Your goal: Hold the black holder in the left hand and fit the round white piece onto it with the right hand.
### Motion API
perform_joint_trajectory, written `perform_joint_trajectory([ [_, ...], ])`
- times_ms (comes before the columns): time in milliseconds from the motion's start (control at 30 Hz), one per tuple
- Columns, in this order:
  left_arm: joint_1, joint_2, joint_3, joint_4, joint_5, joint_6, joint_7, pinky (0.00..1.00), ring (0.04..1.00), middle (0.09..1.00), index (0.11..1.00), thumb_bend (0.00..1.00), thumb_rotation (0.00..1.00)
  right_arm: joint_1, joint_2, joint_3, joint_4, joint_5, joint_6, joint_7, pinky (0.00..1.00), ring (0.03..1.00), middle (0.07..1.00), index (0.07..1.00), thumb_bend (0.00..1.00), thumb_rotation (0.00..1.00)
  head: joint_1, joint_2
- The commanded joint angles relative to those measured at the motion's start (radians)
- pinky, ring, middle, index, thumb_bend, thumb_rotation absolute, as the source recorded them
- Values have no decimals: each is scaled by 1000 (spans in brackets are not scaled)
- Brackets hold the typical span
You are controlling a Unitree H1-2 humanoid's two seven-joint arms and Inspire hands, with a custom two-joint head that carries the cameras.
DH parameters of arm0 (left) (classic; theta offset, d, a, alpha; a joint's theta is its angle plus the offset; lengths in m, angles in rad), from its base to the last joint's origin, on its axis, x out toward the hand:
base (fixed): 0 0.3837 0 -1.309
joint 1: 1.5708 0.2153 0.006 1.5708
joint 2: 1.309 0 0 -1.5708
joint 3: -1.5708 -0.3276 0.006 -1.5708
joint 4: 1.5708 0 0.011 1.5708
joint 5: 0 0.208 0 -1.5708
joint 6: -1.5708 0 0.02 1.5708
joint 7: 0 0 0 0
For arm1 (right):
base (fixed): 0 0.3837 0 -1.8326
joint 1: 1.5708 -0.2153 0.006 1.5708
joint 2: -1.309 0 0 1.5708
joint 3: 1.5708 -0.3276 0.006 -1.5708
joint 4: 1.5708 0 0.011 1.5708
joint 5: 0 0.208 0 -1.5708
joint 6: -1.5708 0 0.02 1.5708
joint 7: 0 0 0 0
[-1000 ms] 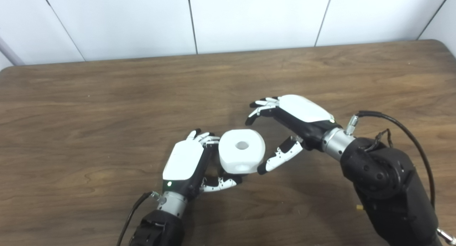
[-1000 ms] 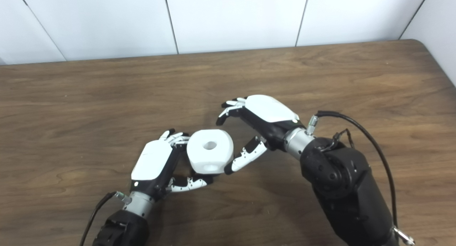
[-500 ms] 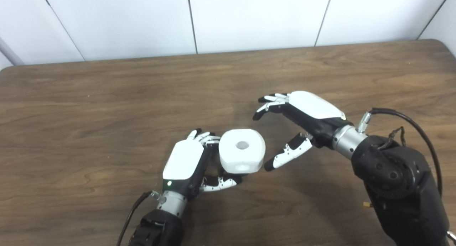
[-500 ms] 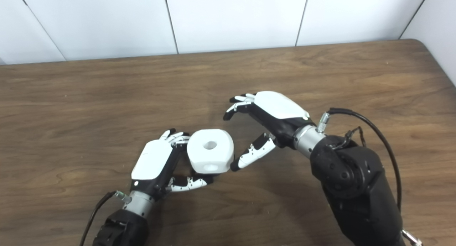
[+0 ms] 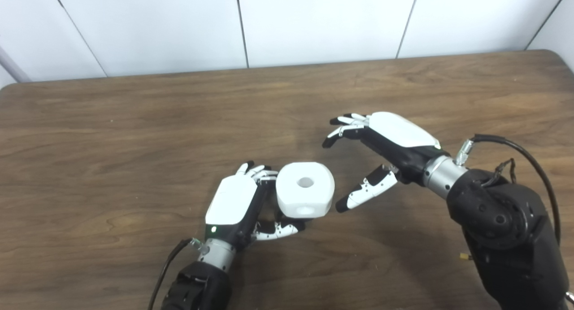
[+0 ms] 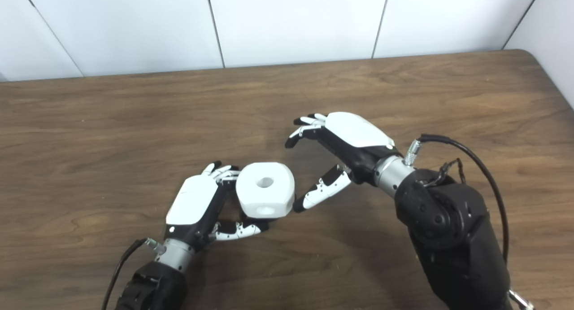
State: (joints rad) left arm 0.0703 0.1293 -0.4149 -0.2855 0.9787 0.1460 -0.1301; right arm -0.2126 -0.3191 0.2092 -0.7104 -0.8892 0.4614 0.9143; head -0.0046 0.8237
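Left robot hand point(image 5: 233, 202) curled closed, right robot hand point(image 5: 381, 141) spread, empty.

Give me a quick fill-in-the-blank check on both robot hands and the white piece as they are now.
1. The round white plastic piece is beside the ____ robot hand.
2. The right robot hand is ____ and holds nothing.
3. The white piece's top has a round ____ in it.
4. The table is brown ____.

Missing: left; open; hole; wood
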Motion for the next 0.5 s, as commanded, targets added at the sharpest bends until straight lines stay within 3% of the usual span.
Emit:
perform_joint_trajectory([
  [0,-11,0,0,2,27,35,-41,974,879,787,636,954,198,-25,3,-9,-13,-9,-1,-16,1000,980,938,761,1000,379,-1,1],
  [167,-16,-6,10,-8,24,47,-48,967,880,801,686,996,240,-32,6,-6,3,-6,-9,-31,1000,978,935,759,1000,389,5,-1],
  [333,-15,-14,24,-22,13,62,-58,978,887,800,592,996,219,-34,6,-10,12,3,-5,-33,1000,988,939,765,1000,392,8,-3],
  [467,-15,-14,30,-26,13,65,-65,982,890,800,577,987,217,-34,4,-9,16,-2,-5,-33,1000,993,941,770,1000,398,7,-6],
])
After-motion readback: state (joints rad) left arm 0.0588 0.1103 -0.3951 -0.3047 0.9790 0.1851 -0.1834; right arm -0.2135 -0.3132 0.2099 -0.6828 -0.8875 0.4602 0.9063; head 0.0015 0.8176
